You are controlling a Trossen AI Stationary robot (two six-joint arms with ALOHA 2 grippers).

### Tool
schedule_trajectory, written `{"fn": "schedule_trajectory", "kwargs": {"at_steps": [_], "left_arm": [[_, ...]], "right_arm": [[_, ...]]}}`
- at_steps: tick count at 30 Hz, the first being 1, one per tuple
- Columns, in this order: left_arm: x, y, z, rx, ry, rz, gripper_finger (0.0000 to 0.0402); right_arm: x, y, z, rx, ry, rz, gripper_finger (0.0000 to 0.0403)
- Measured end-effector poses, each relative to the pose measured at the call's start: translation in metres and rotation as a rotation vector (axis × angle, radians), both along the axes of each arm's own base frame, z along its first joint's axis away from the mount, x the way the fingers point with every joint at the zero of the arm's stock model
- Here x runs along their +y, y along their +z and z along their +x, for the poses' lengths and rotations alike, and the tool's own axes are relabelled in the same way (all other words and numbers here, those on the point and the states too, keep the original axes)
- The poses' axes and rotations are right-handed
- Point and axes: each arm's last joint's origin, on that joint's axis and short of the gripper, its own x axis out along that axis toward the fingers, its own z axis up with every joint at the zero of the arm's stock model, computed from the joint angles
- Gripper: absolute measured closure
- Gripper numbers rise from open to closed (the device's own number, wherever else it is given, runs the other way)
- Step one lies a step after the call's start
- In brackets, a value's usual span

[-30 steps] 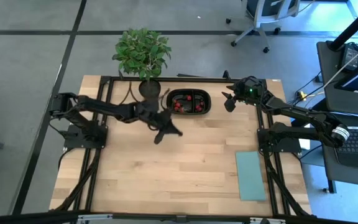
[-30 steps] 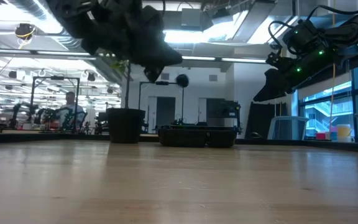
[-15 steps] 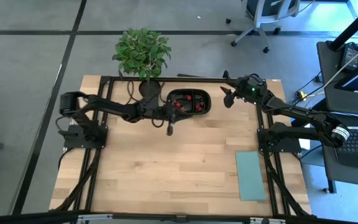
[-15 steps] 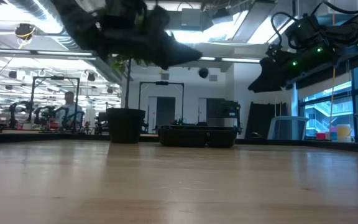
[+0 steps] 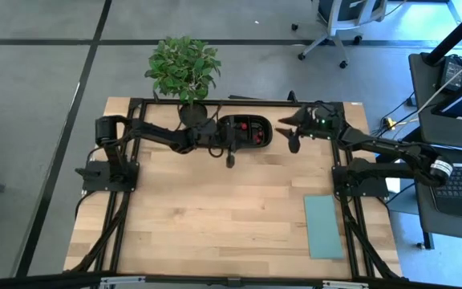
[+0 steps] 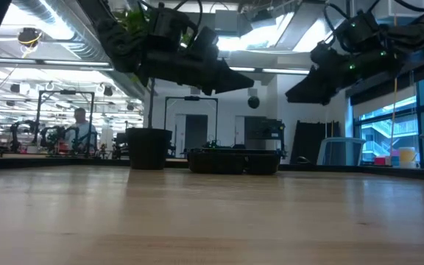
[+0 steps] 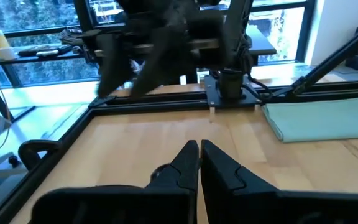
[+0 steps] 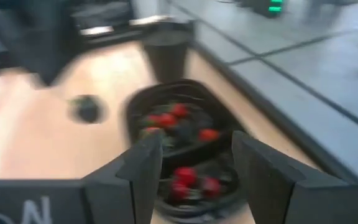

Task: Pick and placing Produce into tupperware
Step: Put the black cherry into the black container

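Observation:
The black oval tupperware (image 5: 269, 132) stands at the table's far middle, with red and dark produce (image 8: 179, 112) lying in it. My left gripper (image 5: 229, 159) hovers at the tray's near left, high above the wood, fingers shut (image 7: 199, 148) and pointing about level toward the table's right. A small dark round piece of produce (image 6: 253, 101) hangs just below its tip and also shows in the right wrist view (image 8: 87, 109). My right gripper (image 5: 287, 135) is open just right of the tray, raised and aimed at it (image 8: 194, 140). My left gripper is shut at its fingertips (image 6: 250, 71), lying level and pointing toward the table's right. The dark round piece (image 6: 253, 101) hangs a short way below them, clear of the table. What joins it to the fingers is too thin to see.
A leafy potted plant (image 5: 183, 68) stands in its dark pot (image 5: 192, 112) just left of the tray. A pale teal rectangle (image 5: 323, 226) lies near the right edge. Bare wood (image 5: 215, 217) fills the table's near half. A person (image 6: 79, 121) shows in the room behind.
My left gripper has swung toward the table's right and far edge, up to the tray, tipping from slanting down to about level and rolling. The dark piece has gone along below it. My right gripper has turned a little leftward toward the tray, still open.

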Motion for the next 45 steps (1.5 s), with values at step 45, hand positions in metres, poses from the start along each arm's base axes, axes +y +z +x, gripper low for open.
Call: {"fn": "schedule_trajectory", "kwargs": {"at_steps": [45], "left_arm": [[-0.021,0.01,0.004,-0.101,-0.158,-0.06,0.04]], "right_arm": [[0.086,0.016,0.039,-0.117,0.361,-0.238,0.0207]]}}
